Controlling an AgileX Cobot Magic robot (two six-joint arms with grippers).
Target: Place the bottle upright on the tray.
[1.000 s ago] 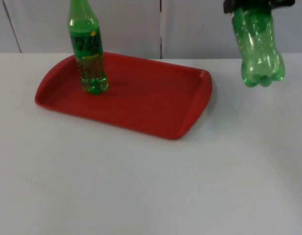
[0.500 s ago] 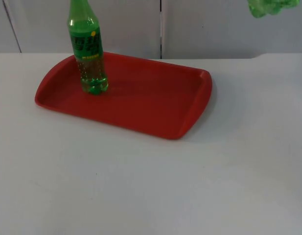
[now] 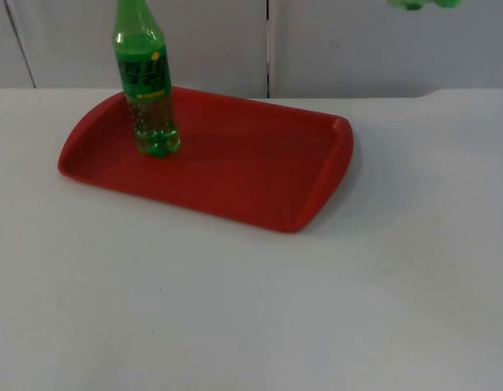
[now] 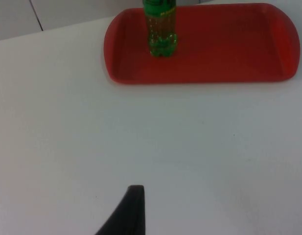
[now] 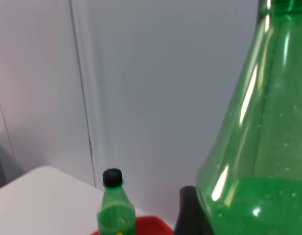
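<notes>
The left gripper (image 4: pixel 133 208) waits over bare tabletop (image 3: pixel 251 309), near the red tray (image 3: pixel 316 183); whether its fingers are spread I cannot tell. One labelled green bottle (image 3: pixel 145 81) stands upright at the tray's left end, leaving the right part free, likely for a second. The right gripper (image 5: pixel 190 215) holds a clear green bottle (image 5: pixel 258 147) high against the grey wall (its base just peeks in the top view), fingers pinching it, liquid in its lower body.
</notes>
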